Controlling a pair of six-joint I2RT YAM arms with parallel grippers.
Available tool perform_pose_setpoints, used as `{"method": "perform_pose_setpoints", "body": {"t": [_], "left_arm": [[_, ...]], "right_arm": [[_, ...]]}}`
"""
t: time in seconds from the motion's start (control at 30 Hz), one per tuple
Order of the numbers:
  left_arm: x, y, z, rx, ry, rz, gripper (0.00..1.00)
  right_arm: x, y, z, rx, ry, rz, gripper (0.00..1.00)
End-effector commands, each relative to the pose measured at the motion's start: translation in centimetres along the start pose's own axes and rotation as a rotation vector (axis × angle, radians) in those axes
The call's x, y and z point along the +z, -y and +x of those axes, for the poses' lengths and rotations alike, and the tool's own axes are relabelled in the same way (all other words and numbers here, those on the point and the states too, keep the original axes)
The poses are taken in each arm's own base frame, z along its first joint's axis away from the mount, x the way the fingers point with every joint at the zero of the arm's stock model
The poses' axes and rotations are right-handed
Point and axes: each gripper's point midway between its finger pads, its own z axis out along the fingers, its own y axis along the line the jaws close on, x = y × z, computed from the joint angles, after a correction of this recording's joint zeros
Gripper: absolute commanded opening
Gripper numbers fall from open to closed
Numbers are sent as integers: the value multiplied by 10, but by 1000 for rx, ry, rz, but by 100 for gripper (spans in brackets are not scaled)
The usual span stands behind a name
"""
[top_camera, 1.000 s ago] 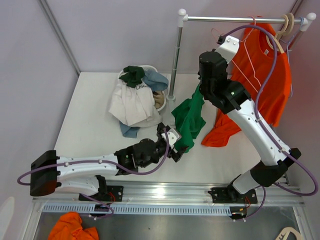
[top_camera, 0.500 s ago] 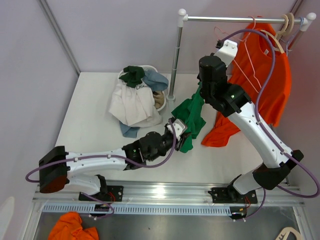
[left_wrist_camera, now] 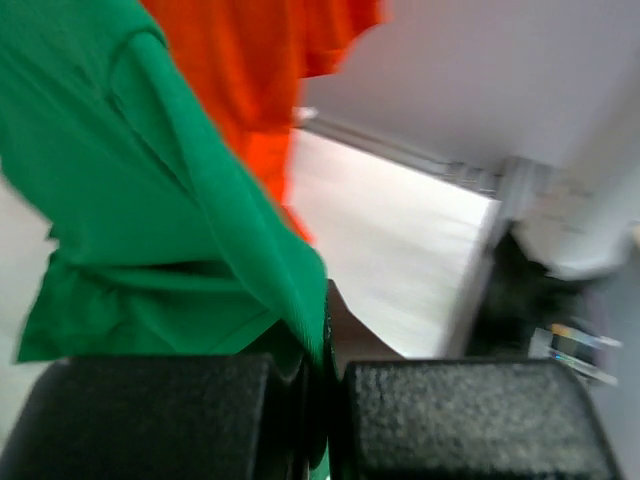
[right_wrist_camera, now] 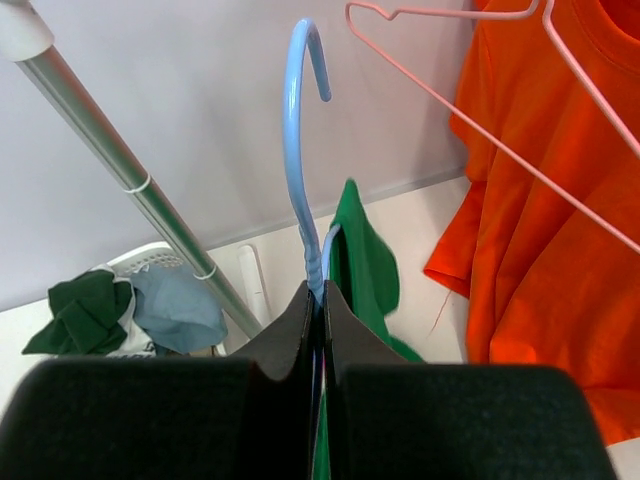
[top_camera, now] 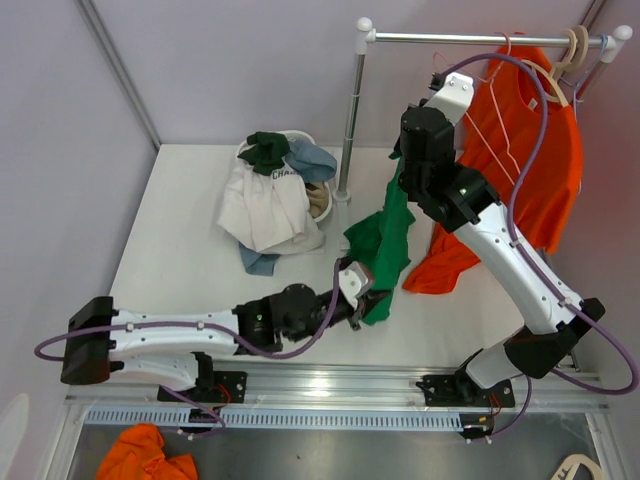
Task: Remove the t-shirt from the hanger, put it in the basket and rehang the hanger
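The green t-shirt point(top_camera: 385, 240) hangs on a blue hanger point(right_wrist_camera: 300, 150) held up off the rail. My right gripper point(right_wrist_camera: 322, 292) is shut on the hanger's neck just below the hook, and the shirt's collar point(right_wrist_camera: 362, 255) sits right behind its fingers. In the top view that gripper point(top_camera: 419, 125) is at the shirt's top. My left gripper point(top_camera: 358, 298) is well above the table and shut on the shirt's bottom hem. In the left wrist view the green fabric point(left_wrist_camera: 150, 200) runs down into the closed jaws point(left_wrist_camera: 325, 372).
An orange t-shirt point(top_camera: 530, 150) hangs from the rail point(top_camera: 470, 38) at the right, with a bare pink wire hanger point(right_wrist_camera: 470, 120) beside it. The rack's upright pole point(top_camera: 350, 130) stands mid-table. A basket heaped with clothes point(top_camera: 272, 195) sits at the back left.
My left gripper went from open to shut on the green shirt's hem, then drew back toward the near edge, pulling the hem with it. The right arm has barely moved.
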Motion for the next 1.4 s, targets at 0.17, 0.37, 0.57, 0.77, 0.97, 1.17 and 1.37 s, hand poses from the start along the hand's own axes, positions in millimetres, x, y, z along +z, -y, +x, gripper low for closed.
{"method": "perform_pose_setpoints", "body": {"t": [0.17, 0.37, 0.57, 0.77, 0.97, 1.17, 1.37], "left_arm": [[-23, 86, 44, -135, -64, 160, 1], [-25, 106, 65, -149, -104, 186, 1], [-18, 117, 57, -102, -87, 227, 1], [-7, 106, 83, -88, -175, 133, 1], [37, 33, 40, -273, -181, 61, 1], [50, -58, 11, -291, -181, -123, 1], [48, -105, 15, -424, -270, -168, 1]], "right_arm": [[22, -1, -16, 45, 72, 32, 0], [26, -2, -10, 31, 59, 29, 0], [33, 2, -14, 22, 67, 37, 0], [32, 1, -15, 25, 44, 18, 0], [-3, -5, 5, -29, -89, -75, 0], [-43, 5, 9, -28, -190, -211, 0], [-79, 33, -16, 22, -148, -271, 0]]}}
